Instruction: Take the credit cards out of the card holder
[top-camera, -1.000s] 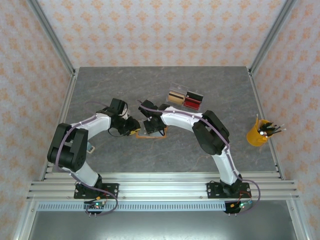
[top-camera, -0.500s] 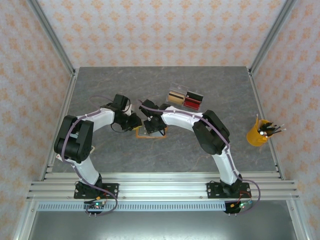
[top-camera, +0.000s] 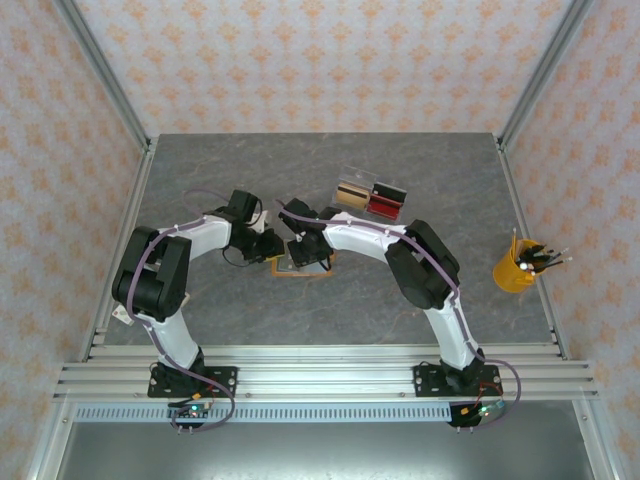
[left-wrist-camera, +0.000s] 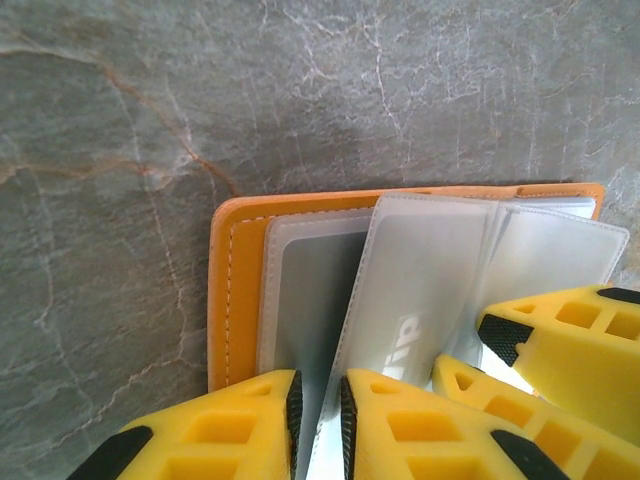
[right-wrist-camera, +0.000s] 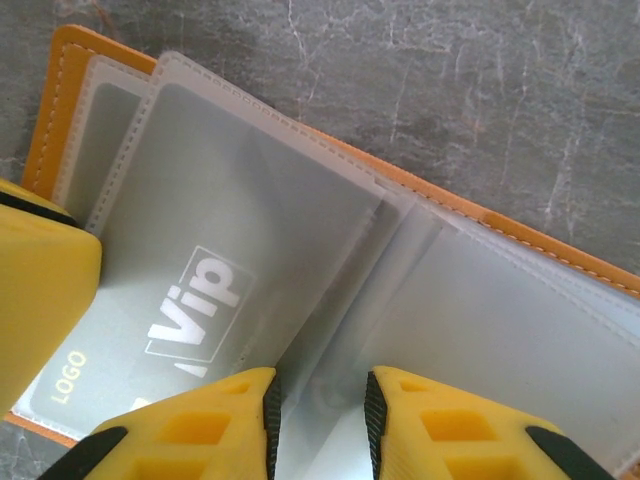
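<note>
The orange card holder (top-camera: 310, 274) lies open on the grey table, its clear sleeves fanned out. A pale grey credit card marked VIP (right-wrist-camera: 190, 260) sits inside one raised sleeve (left-wrist-camera: 420, 290). Another grey card (left-wrist-camera: 310, 300) lies in the sleeve below it. My left gripper (top-camera: 272, 250) is at the holder's left end. Its jaws (left-wrist-camera: 318, 415) are nearly together, astride the edge of the raised sleeve. My right gripper (top-camera: 300, 250) stands over the holder, its jaws (right-wrist-camera: 322, 415) slightly apart astride the fold between sleeves. I cannot tell whether its fingertips (left-wrist-camera: 560, 340) touch the plastic.
A clear plastic case (top-camera: 371, 196) with tan, black and red blocks lies behind the holder. An orange cup of pens (top-camera: 517, 268) stands at the right edge. Bare grey table stretches in front of and to the left of the holder.
The left arm has folded in and its gripper has shifted slightly at the holder's left end, its jaws narrowing. The right arm has hardly moved.
</note>
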